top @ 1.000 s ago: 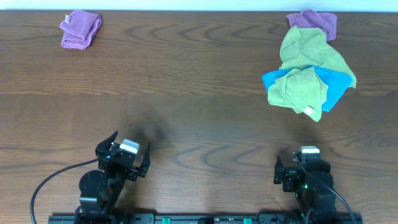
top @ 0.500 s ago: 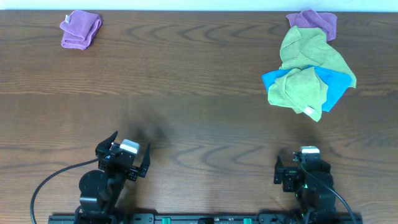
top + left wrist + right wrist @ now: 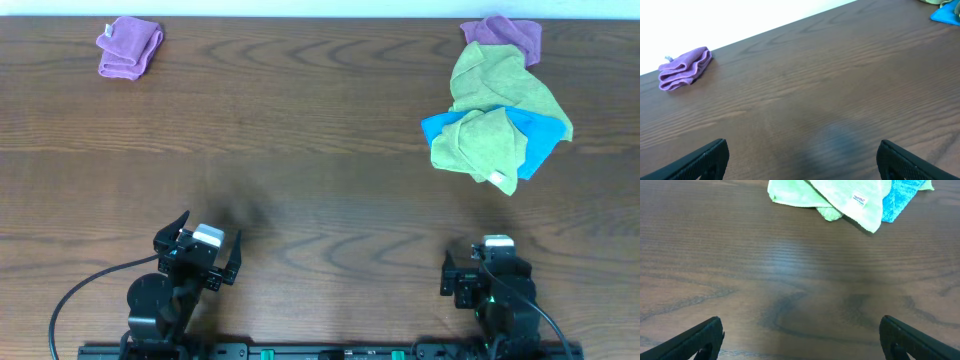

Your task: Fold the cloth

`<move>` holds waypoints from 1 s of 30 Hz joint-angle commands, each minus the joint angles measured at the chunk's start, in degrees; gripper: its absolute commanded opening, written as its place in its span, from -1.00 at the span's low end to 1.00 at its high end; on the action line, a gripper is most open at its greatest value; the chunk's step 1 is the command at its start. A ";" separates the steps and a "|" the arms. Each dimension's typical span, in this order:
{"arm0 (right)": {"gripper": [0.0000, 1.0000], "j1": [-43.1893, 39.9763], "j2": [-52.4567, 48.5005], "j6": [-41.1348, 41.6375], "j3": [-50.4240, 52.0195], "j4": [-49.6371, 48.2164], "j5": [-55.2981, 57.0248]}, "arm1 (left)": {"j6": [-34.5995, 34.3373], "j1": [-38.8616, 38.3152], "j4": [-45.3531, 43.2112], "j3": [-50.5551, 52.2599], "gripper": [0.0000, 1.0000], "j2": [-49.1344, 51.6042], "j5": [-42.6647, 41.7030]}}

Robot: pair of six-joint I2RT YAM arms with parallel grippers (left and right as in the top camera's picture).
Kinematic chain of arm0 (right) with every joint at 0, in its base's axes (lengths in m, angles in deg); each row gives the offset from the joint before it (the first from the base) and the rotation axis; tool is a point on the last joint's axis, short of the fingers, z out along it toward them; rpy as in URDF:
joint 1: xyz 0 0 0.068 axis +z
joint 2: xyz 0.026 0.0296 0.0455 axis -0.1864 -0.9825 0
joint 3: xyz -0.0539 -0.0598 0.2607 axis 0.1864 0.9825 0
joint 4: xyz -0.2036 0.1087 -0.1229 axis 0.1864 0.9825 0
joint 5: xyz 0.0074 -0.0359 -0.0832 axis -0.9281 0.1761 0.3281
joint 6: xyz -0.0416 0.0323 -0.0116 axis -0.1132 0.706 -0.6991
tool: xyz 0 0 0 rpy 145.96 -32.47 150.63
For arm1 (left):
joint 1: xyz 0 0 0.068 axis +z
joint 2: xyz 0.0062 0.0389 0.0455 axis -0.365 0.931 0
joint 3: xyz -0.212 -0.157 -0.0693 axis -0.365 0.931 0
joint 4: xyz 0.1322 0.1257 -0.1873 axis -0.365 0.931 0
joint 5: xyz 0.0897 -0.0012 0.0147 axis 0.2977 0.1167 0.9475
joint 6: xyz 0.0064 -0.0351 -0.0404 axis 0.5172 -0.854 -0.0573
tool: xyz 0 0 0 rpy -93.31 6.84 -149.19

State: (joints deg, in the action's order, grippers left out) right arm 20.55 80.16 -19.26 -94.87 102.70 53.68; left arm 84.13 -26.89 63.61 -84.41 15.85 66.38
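Resting along the near edge of the dark wooden table (image 3: pixel 320 150), the left gripper (image 3: pixel 211 226) and the right gripper (image 3: pixel 488 258) both stand released, fingers spread wide and holding nothing. The cloth (image 3: pixel 130 47), a lilac-purple bundle doubled over into loose layers, lies alone in the far-left corner, close to the far edge and well apart from either arm. Near the far-right corner a heap of other cloths spreads out. A second purple cloth (image 3: pixel 505 32) sits at the far edge, partly under a large lime-green cloth (image 3: pixel 500 85). On the heap's near side a bunched green cloth (image 3: pixel 478 145) lies over a blue cloth (image 3: pixel 545 145). A white tag (image 3: pixel 858 199) shows on the bunched green cloth's hem in the right wrist view. Bare wood runs unbroken across the middle of the table, from the grippers out to both groups of cloth.
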 commanded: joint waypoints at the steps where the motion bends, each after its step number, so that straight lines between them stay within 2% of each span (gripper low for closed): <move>1: 0.98 -0.42 0.42 -0.90 0.79 0.04 0.35 | 0.37 -0.20 0.20 1.22 0.91 -0.37 0.20; 30: 0.99 -0.39 0.42 -0.87 0.79 0.04 0.35 | 0.37 -0.20 0.20 1.22 0.91 -0.37 0.17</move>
State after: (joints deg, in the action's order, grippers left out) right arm 20.55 80.16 -19.26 -94.87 102.70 53.66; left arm 84.13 -26.89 63.61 -84.41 15.85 66.38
